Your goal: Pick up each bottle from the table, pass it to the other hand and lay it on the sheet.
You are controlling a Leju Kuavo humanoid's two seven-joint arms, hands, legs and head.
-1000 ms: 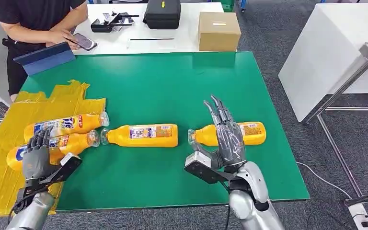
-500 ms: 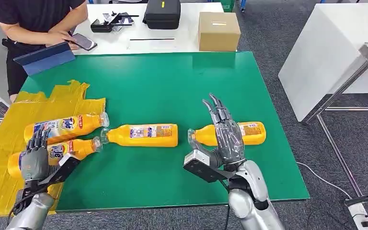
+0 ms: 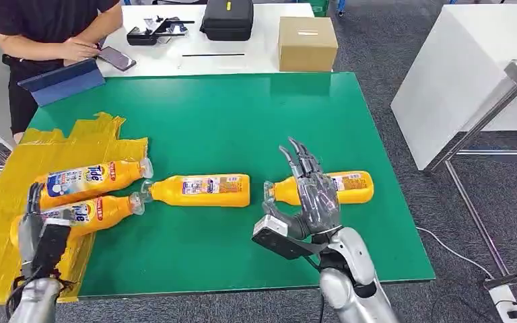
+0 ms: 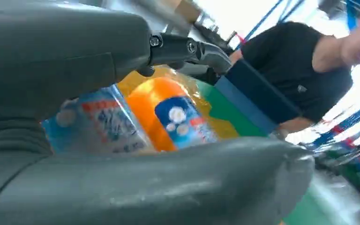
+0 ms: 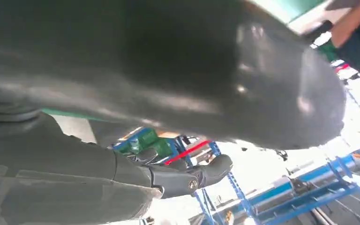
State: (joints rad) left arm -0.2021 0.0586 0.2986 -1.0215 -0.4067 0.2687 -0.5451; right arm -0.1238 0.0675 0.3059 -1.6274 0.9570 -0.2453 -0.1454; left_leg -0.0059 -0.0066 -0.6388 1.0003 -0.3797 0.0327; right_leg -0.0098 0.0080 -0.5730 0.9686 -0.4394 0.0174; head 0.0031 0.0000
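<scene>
Two orange bottles lie on the yellow sheet (image 3: 0, 195) at the left: the farther bottle (image 3: 91, 180) and the nearer bottle (image 3: 91, 212). A third bottle (image 3: 200, 190) lies on the green table (image 3: 229, 121) mid-way, and a fourth bottle (image 3: 347, 186) lies to the right. My left hand (image 3: 35, 225) sits at the base end of the nearer sheet bottle, fingers apart. In the left wrist view that bottle's label (image 4: 168, 119) shows between thumb and fingers. My right hand (image 3: 312, 192) is raised in front of the fourth bottle's neck end with fingers spread, holding nothing.
A person (image 3: 47, 27) stands at the far left with a phone (image 3: 116, 58) by a blue folder (image 3: 62, 81). On the white table behind are a cardboard box (image 3: 307, 43) and a black case (image 3: 227, 19). Another white table (image 3: 458, 74) stands to the right.
My left hand has drawn back toward the near left edge and turned, coming off the top of the nearer sheet bottle. My right hand has sunk slightly nearer.
</scene>
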